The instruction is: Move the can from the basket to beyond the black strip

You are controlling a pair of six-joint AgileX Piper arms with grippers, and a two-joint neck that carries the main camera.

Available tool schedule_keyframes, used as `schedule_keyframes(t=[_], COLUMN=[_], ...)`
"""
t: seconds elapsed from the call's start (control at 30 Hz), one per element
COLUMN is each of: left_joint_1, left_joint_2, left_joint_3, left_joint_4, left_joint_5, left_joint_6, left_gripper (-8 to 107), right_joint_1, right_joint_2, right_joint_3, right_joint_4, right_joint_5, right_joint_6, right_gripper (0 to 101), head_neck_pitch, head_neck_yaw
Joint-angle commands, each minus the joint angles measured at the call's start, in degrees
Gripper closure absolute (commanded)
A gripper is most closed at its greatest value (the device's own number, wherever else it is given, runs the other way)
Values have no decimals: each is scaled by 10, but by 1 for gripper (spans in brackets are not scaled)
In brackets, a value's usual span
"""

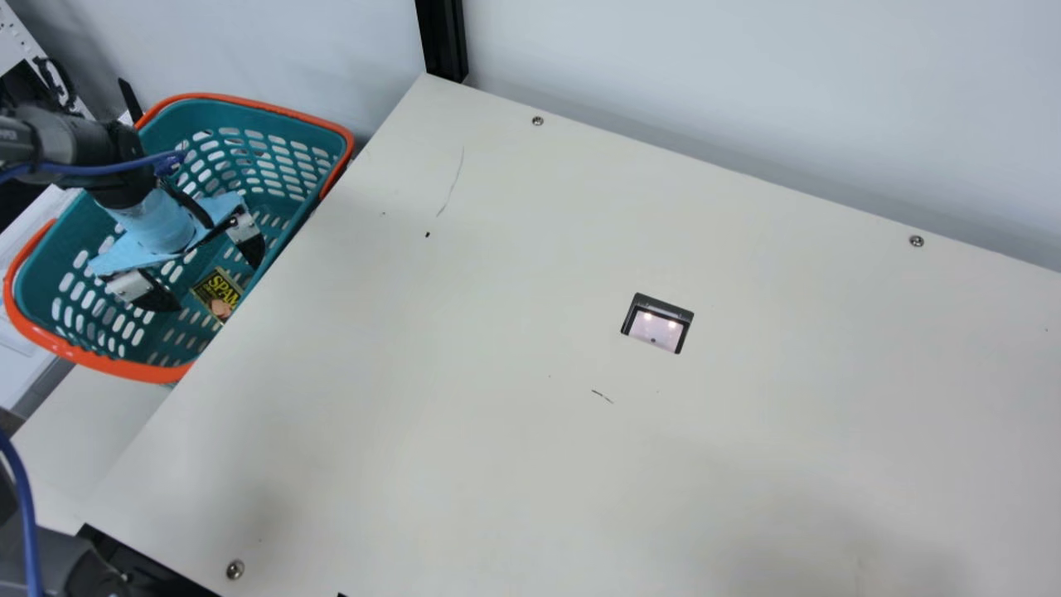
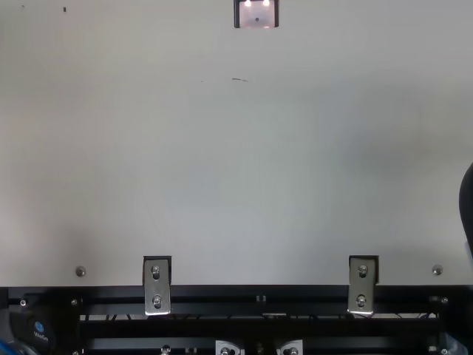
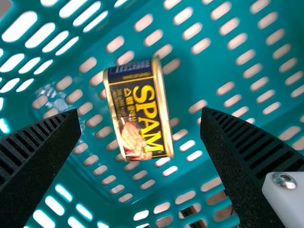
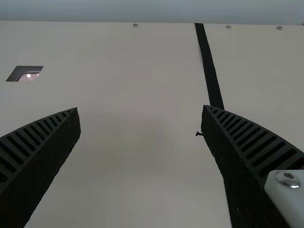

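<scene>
At the far left of the main view, beside the table's edge, a teal slatted basket (image 1: 249, 102) with an orange rim. Reaching over it, a dark arm (image 1: 70, 145) with a blue cable (image 1: 108, 168) and a light-blue wrap (image 1: 159, 222) near the end. Below that wrap, the left gripper (image 1: 214, 279), pointing down into the basket, fingers spread apart and gripping nothing. In the basket, the can (image 3: 138, 111), lying on its side with the broad label facing up; seen between the two fingers in the left wrist view, apart from both.

Next to the right, the cream table (image 1: 464, 373), with a pale wall (image 1: 746, 99) behind and a black post (image 1: 443, 41) near the far left corner. Farther right on the table, a small dark-framed opening (image 1: 657, 325) with a bright inside, and short dark marks (image 1: 603, 396) nearer the front.

To the right again, in the right wrist view, the right gripper (image 4: 141, 108) above the table, fingers wide apart with nothing between them. Running away toward the wall, the black strip (image 4: 209, 66), partly hidden behind one finger.
</scene>
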Motion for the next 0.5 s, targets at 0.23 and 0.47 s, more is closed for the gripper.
schedule_keyframes(t=[0.23,0.47], left_joint_1=[4,6], left_joint_2=[7,18], left_joint_3=[23,32], left_joint_4=[5,9], left_joint_5=[-36,-60], left_joint_6=[-13,-25], left_gripper=[9,9], right_joint_1=[0,0], right_joint_2=[0,0], right_joint_3=[0,0], right_joint_4=[0,0], right_joint_5=[0,0], right_joint_6=[0,0], right_gripper=[0,0], head_neck_pitch=[-15,-15], head_neck_yaw=[7,7])
